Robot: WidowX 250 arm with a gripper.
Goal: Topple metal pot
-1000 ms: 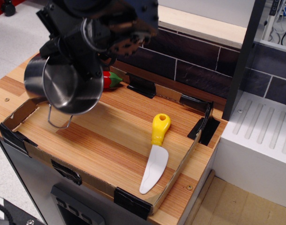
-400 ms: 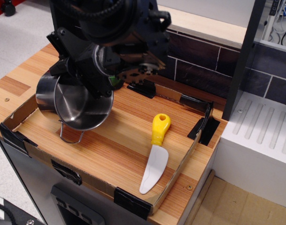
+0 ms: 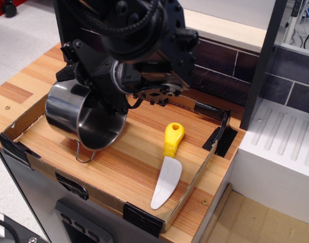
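1. Gripper (image 3: 109, 95): clamped on the upper rim of the metal pot (image 3: 85, 119).
2. Metal pot: tilted, mouth facing the toy knife (image 3: 168, 164), positioned left of it on the cardboard-walled tray (image 3: 188, 185).

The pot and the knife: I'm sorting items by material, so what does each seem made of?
The metal pot looks like polished stainless steel: mirror-bright grey walls with reflections, plus a thin wire loop handle. The knife appears to be plastic: a glossy yellow handle and a matte white, blunt-looking blade.
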